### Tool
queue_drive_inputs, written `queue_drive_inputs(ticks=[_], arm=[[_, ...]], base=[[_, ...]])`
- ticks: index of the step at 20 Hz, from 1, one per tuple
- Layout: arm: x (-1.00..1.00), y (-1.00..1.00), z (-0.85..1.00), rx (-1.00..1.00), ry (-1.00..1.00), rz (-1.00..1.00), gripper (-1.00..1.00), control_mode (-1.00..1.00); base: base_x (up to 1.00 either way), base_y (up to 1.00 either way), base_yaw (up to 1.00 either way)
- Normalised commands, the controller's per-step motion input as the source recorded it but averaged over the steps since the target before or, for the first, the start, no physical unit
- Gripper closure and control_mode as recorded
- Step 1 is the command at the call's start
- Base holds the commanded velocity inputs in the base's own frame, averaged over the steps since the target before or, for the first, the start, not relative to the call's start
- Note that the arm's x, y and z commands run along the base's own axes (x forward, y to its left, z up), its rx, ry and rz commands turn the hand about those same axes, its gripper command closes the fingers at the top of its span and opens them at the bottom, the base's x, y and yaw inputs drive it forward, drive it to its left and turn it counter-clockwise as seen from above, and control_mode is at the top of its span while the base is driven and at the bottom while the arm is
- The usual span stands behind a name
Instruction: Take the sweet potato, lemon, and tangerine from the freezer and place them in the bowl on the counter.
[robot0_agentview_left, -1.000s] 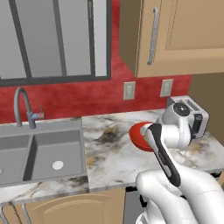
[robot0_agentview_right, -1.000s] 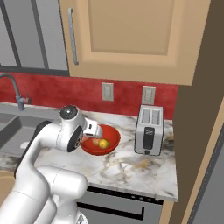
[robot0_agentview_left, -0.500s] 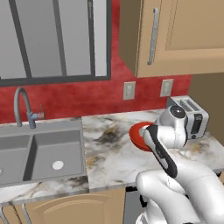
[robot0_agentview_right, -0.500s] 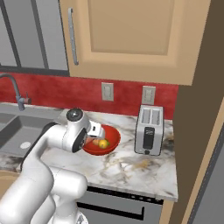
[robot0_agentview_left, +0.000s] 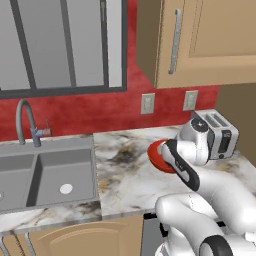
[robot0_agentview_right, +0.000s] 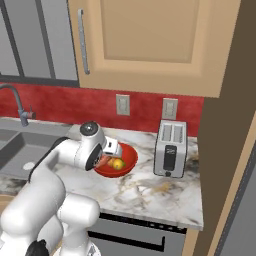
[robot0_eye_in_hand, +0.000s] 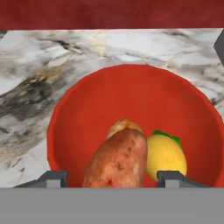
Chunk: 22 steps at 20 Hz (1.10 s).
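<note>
The pincer (robot0_eye_in_hand: 112, 176) is seen over the bowl (robot0_eye_in_hand: 78, 109), its two tips stood apart on either side of the potato (robot0_eye_in_hand: 117, 159); a second ago the arm was poised slightly further back from the bowl, and it has since been brought in over it; the tips are judged to have just been parted, so the potato is taken as released, though contact with the tips cannot be ruled out, since its lower end is cut off at the bottom of the hand view. The potato is lying in the bowl, leaned against the lemon (robot0_eye_in_hand: 165, 155), which is touching it on one side; the bowl is set on the bench (robot0_agentview_right: 150, 187) near the toaster (robot0_agentview_right: 170, 147). All three items are thus judged delivered; the tangerine is in the bowl too, behind the potato. In the left base view the bowl (robot0_agentview_left: 156, 156) is mostly hidden behind the arm; in the right base view the lemon (robot0_agentview_right: 118, 163) is made out as a small yellow spot beside the hand, and the potato there is too blurred and covered to be told apart with confidence.
</note>
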Motion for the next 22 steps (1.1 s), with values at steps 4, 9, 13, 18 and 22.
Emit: queue_drive_inputs(ticks=[4, 9, 13, 18, 22], arm=[[0.00, 0.00, 0.00, 0.00, 0.00, 0.00, -1.00, -1.00], [0.00, 0.00, 0.00, 0.00, 0.00, 0.00, -1.00, -1.00], [-0.01, 0.00, 0.04, 0.00, 0.00, -0.01, -1.00, -1.00], [-0.43, -0.04, 0.30, 0.00, 0.00, -0.03, -1.00, -1.00], [-0.71, -0.02, 0.36, 0.00, 0.00, -0.08, -1.00, -1.00]], base=[[0.00, 0.00, 0.00], [0.00, 0.00, 0.00], [0.00, 0.00, 0.00], [0.00, 0.00, 0.00], [0.00, 0.00, 0.00]])
